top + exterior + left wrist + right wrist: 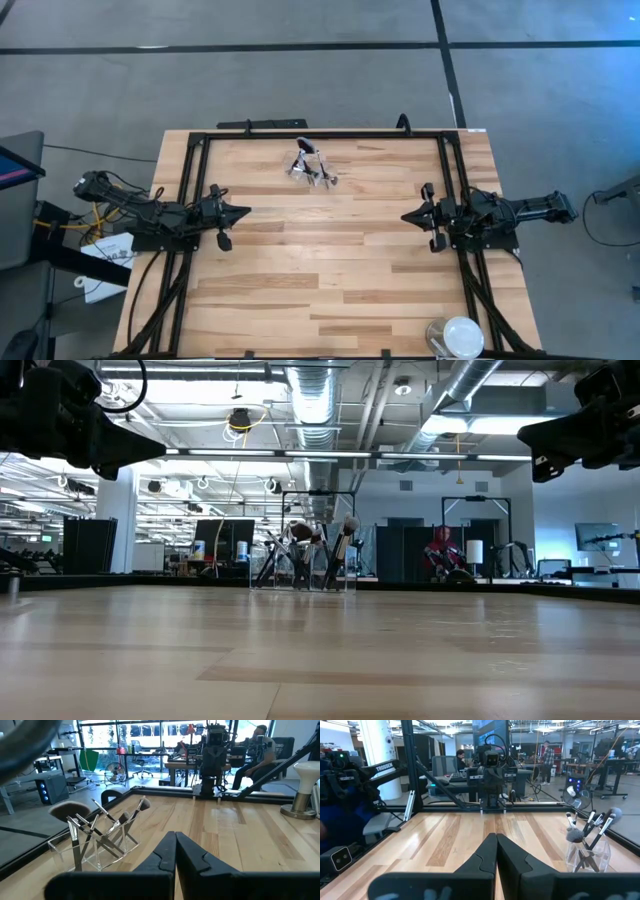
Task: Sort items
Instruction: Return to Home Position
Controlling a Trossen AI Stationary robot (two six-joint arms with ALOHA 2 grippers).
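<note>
Several slim makeup brushes [312, 166] with black handles and silvery ferrules stand bristles-up in a small clear plastic holder [100, 851] near the table's far edge; they also show in the low view [312, 555] and the right wrist view [589, 832]. My left gripper [245, 211] hovers shut above the table's left side, its fingertips [175, 837] pointing at the table's right. My right gripper [405, 216] hovers shut above the right side, its fingertips [495, 839] pointing at the table's left. Both are well clear of the brushes.
A lamp-like object with a flared white top and a silvery base stands at the table's near right corner. A black frame [320, 133] runs along the table's edges. Bare wood lies between the two grippers. People sit in the room behind the table [255, 755].
</note>
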